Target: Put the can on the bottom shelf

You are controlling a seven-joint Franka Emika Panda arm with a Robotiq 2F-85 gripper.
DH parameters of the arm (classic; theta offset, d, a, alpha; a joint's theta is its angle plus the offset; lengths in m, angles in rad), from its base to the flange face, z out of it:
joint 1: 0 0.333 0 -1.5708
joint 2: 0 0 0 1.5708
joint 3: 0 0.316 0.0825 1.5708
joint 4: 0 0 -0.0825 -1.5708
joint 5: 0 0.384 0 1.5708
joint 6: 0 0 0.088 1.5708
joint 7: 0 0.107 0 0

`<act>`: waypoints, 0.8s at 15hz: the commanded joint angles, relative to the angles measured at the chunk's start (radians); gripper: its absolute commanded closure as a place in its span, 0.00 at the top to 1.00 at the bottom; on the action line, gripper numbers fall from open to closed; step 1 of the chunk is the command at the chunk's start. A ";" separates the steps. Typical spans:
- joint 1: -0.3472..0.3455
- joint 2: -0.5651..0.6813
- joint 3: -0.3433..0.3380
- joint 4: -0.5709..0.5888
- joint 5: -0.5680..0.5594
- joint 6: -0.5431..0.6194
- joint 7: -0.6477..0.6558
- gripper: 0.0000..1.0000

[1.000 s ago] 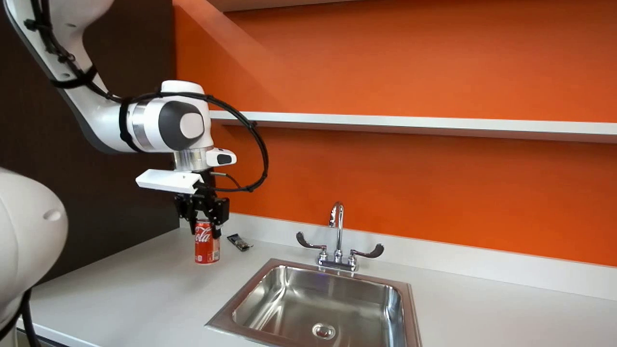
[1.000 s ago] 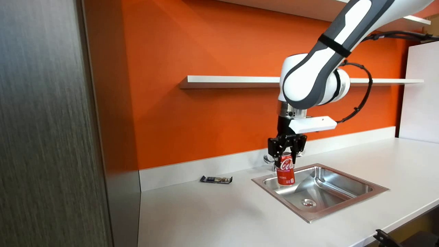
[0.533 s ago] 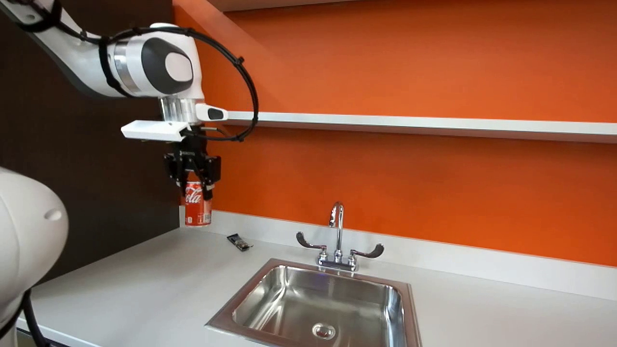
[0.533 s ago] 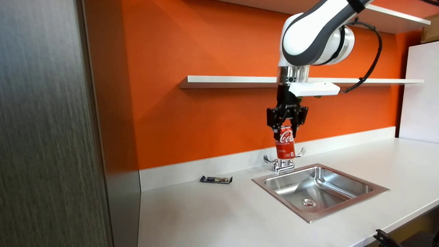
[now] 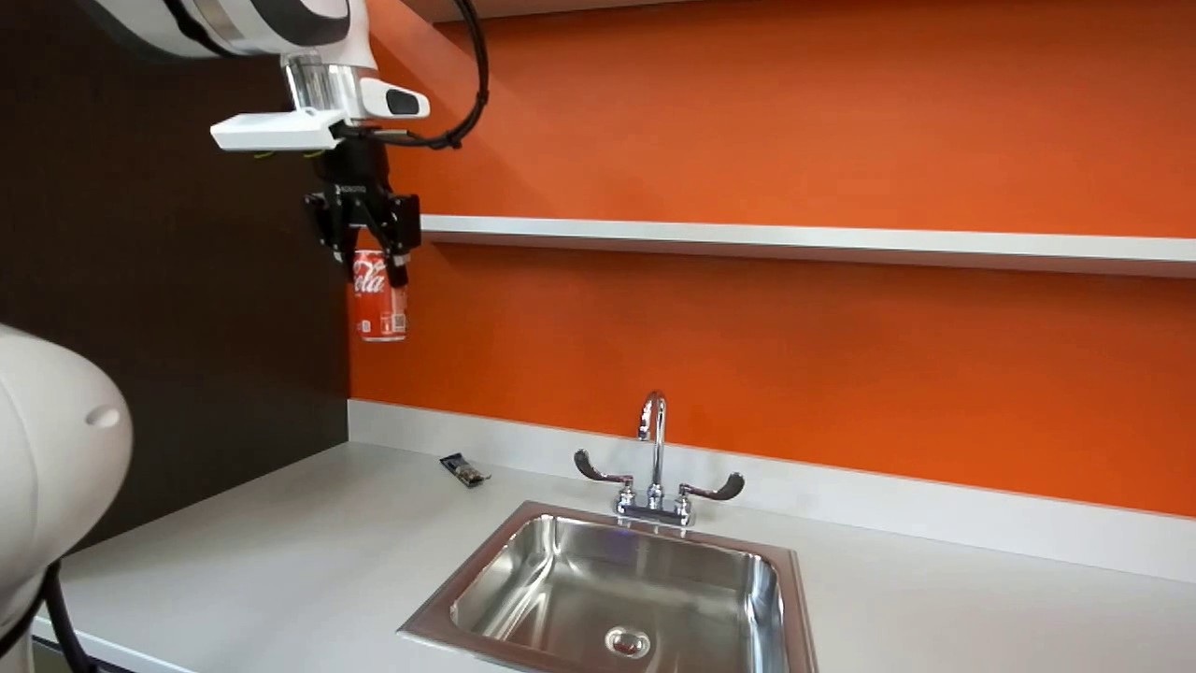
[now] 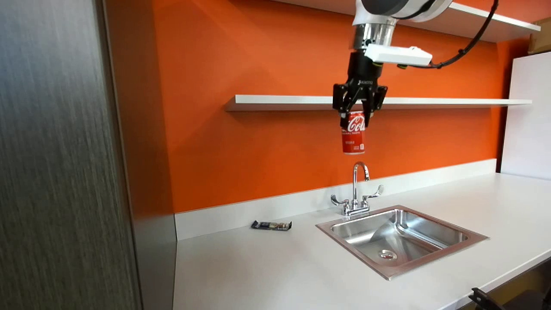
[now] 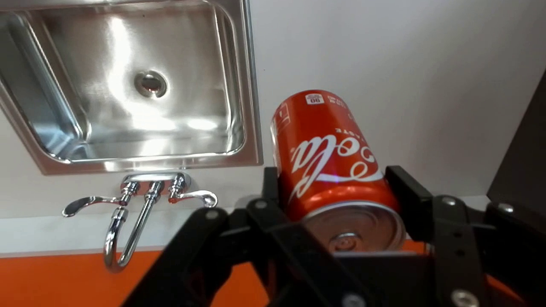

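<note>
An orange wall fills the back of the room, meeting a tall dark panel at one side. Along its foot runs a pale worktop, cut off by the frame in every view. The robot arm leaves both exterior views at the top. Across the wall stretches the white bottom shelf; the upper shelf is cropped. A steel sink is set into the worktop, a chrome faucet on its wall side. The gripper, hiding part of the bottom shelf in an exterior view, clasps the red can between its fingers. The can hangs roughly upright over the worktop, some lettering covered; how near the shelf it is, I cannot tell. A small dark packet lies on the worktop, its print illegible.
</note>
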 commanded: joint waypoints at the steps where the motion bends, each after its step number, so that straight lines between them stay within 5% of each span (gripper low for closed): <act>1: -0.012 -0.011 0.017 0.116 0.017 -0.080 -0.015 0.39; 12: -0.006 0.052 0.046 0.372 0.039 -0.071 -0.005 0.39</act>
